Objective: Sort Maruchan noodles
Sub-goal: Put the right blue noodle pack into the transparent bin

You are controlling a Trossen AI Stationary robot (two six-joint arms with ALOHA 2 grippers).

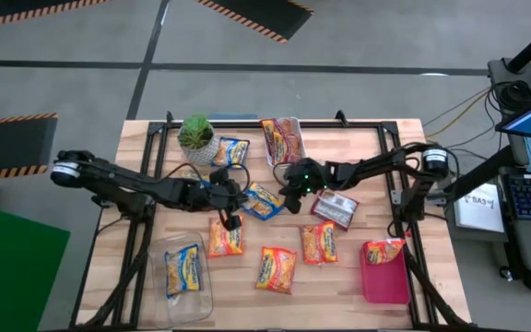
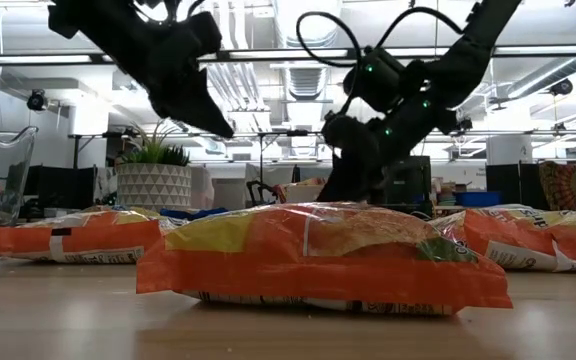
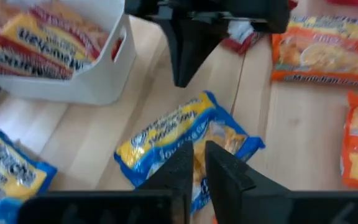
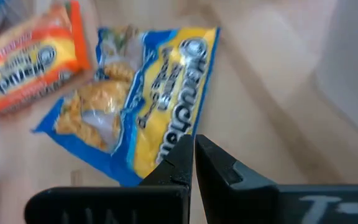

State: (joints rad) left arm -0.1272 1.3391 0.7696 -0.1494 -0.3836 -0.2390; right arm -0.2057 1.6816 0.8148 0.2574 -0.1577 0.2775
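The Maruchan packets lie spread on the wooden table [image 1: 146,166]. The blue-and-yellow packet [image 1: 263,200] in the middle of the table lies between both claws. Another blue packet [image 1: 183,268] is already in the clear bin [image 1: 203,304] near the front left corner. One orange packet [image 1: 383,249] sits in the red bin [image 1: 385,284] near the front right corner. Red packets [image 1: 282,138] fill the white bin [image 1: 296,124] at the far edge.

These packets look light, and their plastic wrap is probably slippery and crinkles easily. The noodle block inside is brittle, so a hard squeeze may break it. I judge that the best hold is at a sealed end flap or across a thin edge.

The left gripper [image 3: 196,163] hangs over the blue-and-yellow packet with its fingers nearly together, holding nothing. The right gripper [image 4: 193,158] is closed and empty, just above the same packet.

The high view gives the whole layout and the bins. The low view shows that both claws are raised off the table, and an orange packet [image 2: 318,258] fills its foreground. The wrist views show the printed side of the packet.
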